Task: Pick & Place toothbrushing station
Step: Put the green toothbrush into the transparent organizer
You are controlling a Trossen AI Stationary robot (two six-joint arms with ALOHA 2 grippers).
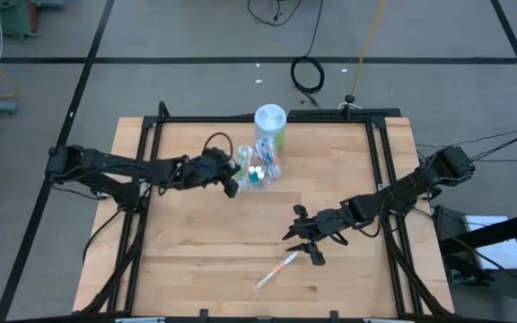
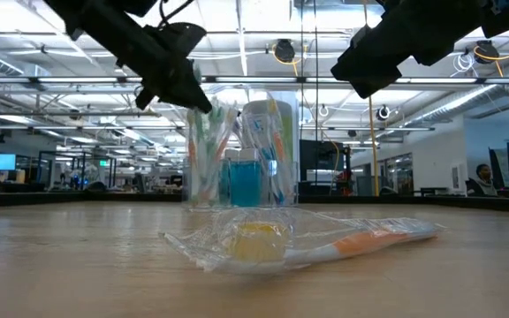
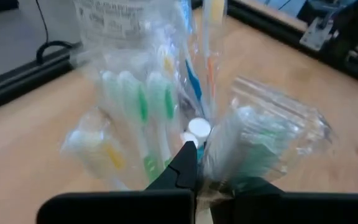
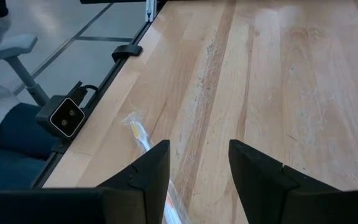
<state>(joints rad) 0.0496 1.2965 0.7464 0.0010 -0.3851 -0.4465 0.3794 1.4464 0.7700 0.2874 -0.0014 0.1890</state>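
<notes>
While pinched together at the cup (image 1: 260,167), left claw (image 1: 232,184) among wrapped toothbrushes (image 3: 143,106).

One cup (image 1: 260,170); two tools (image 1: 232,186).

The left arm reaches toward the table's far middle, its left gripper (image 1: 232,184) pinched closed. The right gripper (image 1: 302,240) hovers with fingers spread.

A big open lab or workshop hall. Behind the wooden table (image 2: 78,265) run ceiling pipes (image 2: 263,81), strip lights and desks with monitors (image 2: 0,162).
</notes>
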